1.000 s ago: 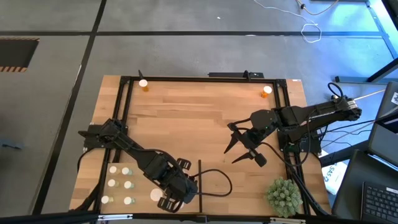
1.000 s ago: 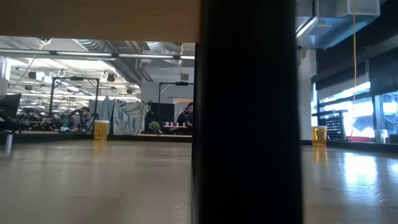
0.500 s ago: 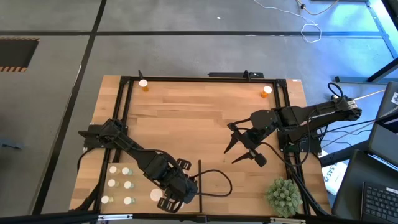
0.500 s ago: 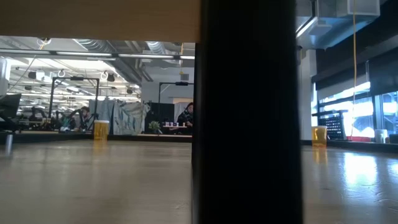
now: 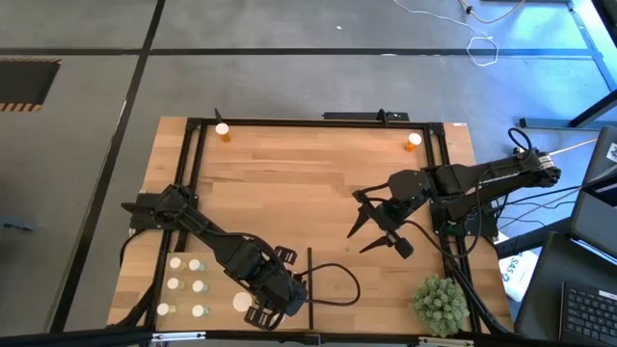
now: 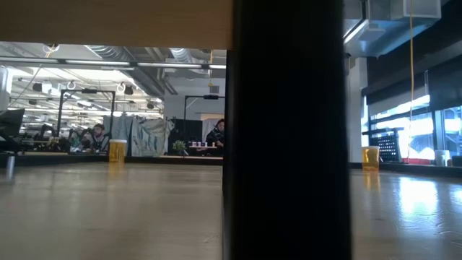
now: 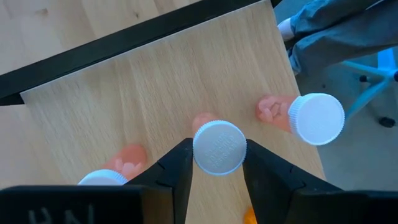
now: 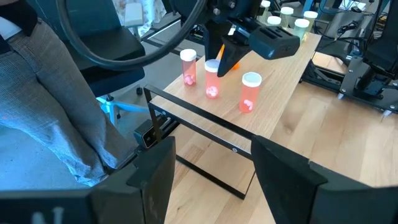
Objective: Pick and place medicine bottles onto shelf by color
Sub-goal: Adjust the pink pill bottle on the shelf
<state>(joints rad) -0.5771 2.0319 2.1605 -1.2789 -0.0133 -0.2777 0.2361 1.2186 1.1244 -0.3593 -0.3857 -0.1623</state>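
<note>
Two risks: we see both at the left gripper, low over the shelf at the table's 6 o'clock edge.
Grip: left fingers are closed on the held bottle, pinching just under its white cap; body looks pink-orange.
Risk 1: neighbour bottle stands just beside at 6 o'clock and another bottle at 12 o'clock; we judge a sideways drift or a wide release could knock either over.
Risk 2: the grip sits high on the bottle, so a tilted set-down could topple it across the dark divider.
Right gripper: waits mid-table toward 3 o'clock, jaws apart, holding nothing.
Other stock: pale bottles are grouped at 8 o'clock; two orange bottles sit at the far edge, 11 and 1 o'clock.
Hidden: held bottle's base and whether it touches the board; the left arm covers it in the high view.
Blocked: low view is partly filled by a dark post, so it shows no shelf or grippers.
Unclear: exact colour of the pale bottles, white or greenish.
</note>
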